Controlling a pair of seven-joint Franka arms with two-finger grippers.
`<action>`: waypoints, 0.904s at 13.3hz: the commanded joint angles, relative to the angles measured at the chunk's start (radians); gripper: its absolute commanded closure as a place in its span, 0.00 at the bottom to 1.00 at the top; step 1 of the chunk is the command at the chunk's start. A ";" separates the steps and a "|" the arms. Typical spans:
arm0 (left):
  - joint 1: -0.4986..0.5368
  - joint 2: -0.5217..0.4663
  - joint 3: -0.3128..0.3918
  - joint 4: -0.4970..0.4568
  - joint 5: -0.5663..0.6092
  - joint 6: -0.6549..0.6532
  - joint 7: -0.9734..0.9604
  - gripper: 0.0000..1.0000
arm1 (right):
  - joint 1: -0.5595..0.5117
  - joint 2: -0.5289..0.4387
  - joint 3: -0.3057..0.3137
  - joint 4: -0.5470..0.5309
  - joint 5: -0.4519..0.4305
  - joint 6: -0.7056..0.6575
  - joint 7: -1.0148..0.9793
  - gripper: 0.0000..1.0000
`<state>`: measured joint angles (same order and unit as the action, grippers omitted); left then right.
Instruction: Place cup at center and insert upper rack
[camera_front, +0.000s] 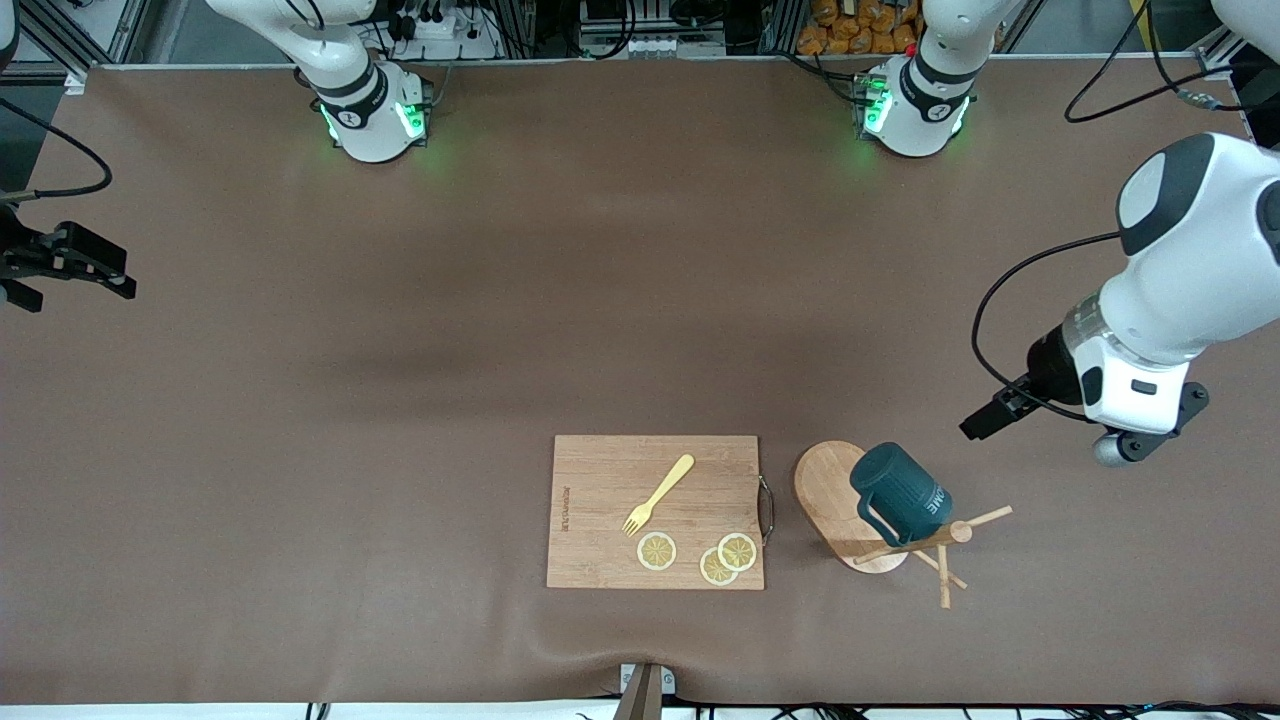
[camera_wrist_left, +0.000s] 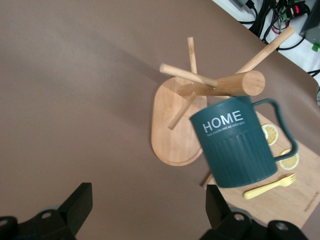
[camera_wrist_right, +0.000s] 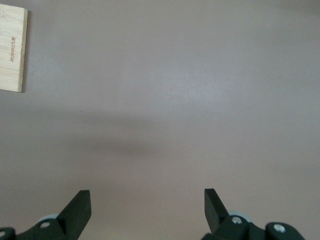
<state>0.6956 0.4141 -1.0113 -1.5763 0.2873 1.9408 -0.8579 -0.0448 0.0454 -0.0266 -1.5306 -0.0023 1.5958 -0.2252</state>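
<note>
The dark teal ribbed cup (camera_front: 905, 495) hangs on the light wooden upper rack (camera_front: 830, 485), whose oval base stands beside the cutting board toward the left arm's end of the table. In the left wrist view the cup (camera_wrist_left: 235, 145) shows white "HOME" lettering, in front of the rack's post and pegs (camera_wrist_left: 220, 85). My left gripper (camera_front: 1150, 435) hovers over bare table near the rack; its fingers (camera_wrist_left: 148, 210) are open and empty, apart from the cup. My right gripper (camera_front: 80, 285) waits at the right arm's end of the table, open and empty (camera_wrist_right: 147, 210).
A rectangular wooden cutting board (camera_front: 600, 500) lies near the front edge, carrying a yellow fork (camera_front: 660, 492) and three lemon slices (camera_front: 657, 551). Its corner shows in the right wrist view (camera_wrist_right: 11, 47). Brown mat (camera_front: 400, 400) covers the table.
</note>
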 joint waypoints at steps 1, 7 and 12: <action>-0.047 -0.132 0.146 -0.007 -0.111 -0.055 0.191 0.00 | -0.013 -0.007 0.010 0.003 0.018 -0.008 0.012 0.00; -0.451 -0.268 0.641 -0.013 -0.183 -0.278 0.616 0.00 | -0.015 -0.007 0.010 0.003 0.021 -0.010 0.014 0.00; -0.656 -0.400 0.829 -0.034 -0.327 -0.350 0.678 0.00 | -0.020 -0.007 0.005 0.001 0.045 -0.013 0.010 0.00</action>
<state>0.0655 0.1001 -0.2179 -1.5736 0.0400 1.6116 -0.2080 -0.0448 0.0454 -0.0313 -1.5306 0.0207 1.5940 -0.2239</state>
